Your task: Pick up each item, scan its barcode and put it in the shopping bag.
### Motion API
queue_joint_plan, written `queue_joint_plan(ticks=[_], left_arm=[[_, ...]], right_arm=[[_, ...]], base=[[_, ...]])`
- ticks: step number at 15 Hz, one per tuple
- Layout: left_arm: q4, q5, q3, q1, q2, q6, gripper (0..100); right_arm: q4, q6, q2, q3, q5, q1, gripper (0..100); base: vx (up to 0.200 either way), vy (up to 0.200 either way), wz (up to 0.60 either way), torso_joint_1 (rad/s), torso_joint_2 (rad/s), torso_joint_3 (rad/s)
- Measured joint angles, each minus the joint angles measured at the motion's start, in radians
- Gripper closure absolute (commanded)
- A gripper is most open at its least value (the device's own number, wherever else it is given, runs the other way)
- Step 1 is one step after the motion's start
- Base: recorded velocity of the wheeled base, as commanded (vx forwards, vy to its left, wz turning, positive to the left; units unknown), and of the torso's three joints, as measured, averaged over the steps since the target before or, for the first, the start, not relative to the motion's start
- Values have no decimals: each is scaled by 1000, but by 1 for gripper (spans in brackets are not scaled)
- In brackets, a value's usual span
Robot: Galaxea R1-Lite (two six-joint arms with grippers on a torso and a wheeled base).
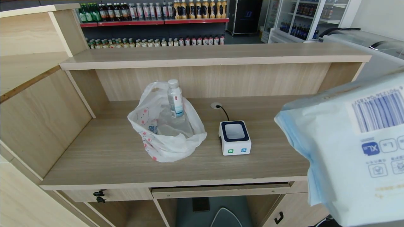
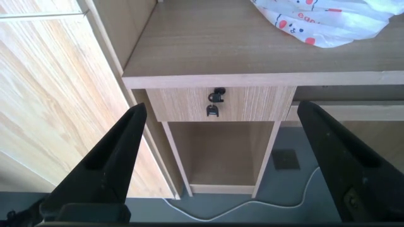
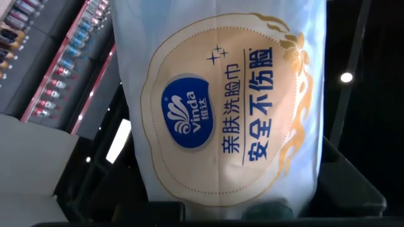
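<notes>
A large pale-blue and white soft pack (image 1: 353, 151) hangs close to the head camera at the right, above the counter's right end, with its barcode (image 1: 378, 110) facing up toward the camera. In the right wrist view my right gripper (image 3: 224, 202) is shut on this pack (image 3: 221, 107). The white plastic shopping bag (image 1: 167, 138) stands open on the counter with a clear water bottle (image 1: 175, 99) upright in it. The white barcode scanner (image 1: 234, 137) sits just right of the bag. My left gripper (image 2: 224, 170) is open and holds nothing, low in front of the counter's left end.
The wooden counter (image 1: 126, 157) has a raised back ledge and a side wall on the left. A cable runs from the scanner to a hole behind it. Under the counter's left end is a drawer with a key (image 2: 216, 103); the bag's edge (image 2: 322, 22) lies above it.
</notes>
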Motion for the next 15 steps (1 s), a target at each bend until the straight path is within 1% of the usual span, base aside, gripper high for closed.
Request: queue_joint_plan(ticks=[3,4,5,6,15], left_arm=[[0,0,0,0,0,0,0],[0,0,0,0,0,0,0],[0,0,0,0,0,0,0],[0,0,0,0,0,0,0],[0,0,0,0,0,0,0]], right_arm=[[51,-3,-18,5,1,1,100],[86,-10,-28,5,0,1,100],[157,-23,-45,5,0,1,100],[188,-37,-59,4,-1,1,100],[192,-37,-79,-4,-6,10,100]], base=[[0,0,0,0,0,0],[0,0,0,0,0,0],[0,0,0,0,0,0],[0,0,0,0,0,0],[0,0,0,0,0,0]])
